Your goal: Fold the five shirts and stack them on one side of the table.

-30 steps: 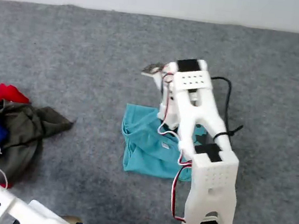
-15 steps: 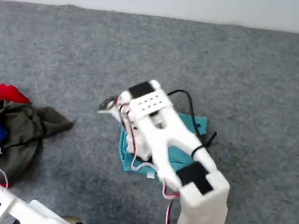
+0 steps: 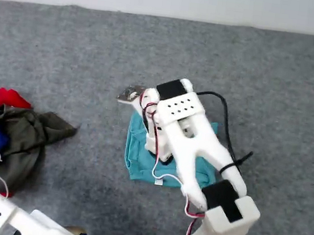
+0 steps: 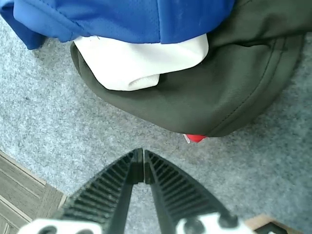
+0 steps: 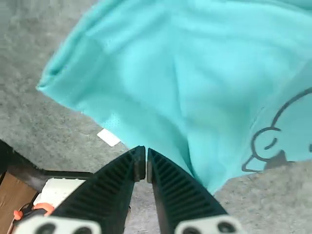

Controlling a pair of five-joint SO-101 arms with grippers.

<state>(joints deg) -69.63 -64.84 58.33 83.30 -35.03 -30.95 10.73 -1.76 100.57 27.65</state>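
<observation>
right gripper [image 5: 142, 165] fingers pressed together, low over edge of crumpled teal shirt [image 5: 195, 87], mid-table. left gripper [image 4: 144, 165] also closed, above grey mat [image 4: 58, 126], near heap: blue shirt [image 4: 122, 19] over white shirt [image 4: 141, 63] over olive shirt [image 4: 219, 92], red shirt [image 4: 195, 138] peeking beneath.

No legible text or numbers anywhere, teal shirt [image 5: 195, 73] bears a wordless dark outline drawing [image 5: 265, 141]

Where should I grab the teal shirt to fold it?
Likely the teal shirt edge facing the pile, near a corner: it lies flat and that edge is uncovered. Open the right claw and come straight down.
</observation>
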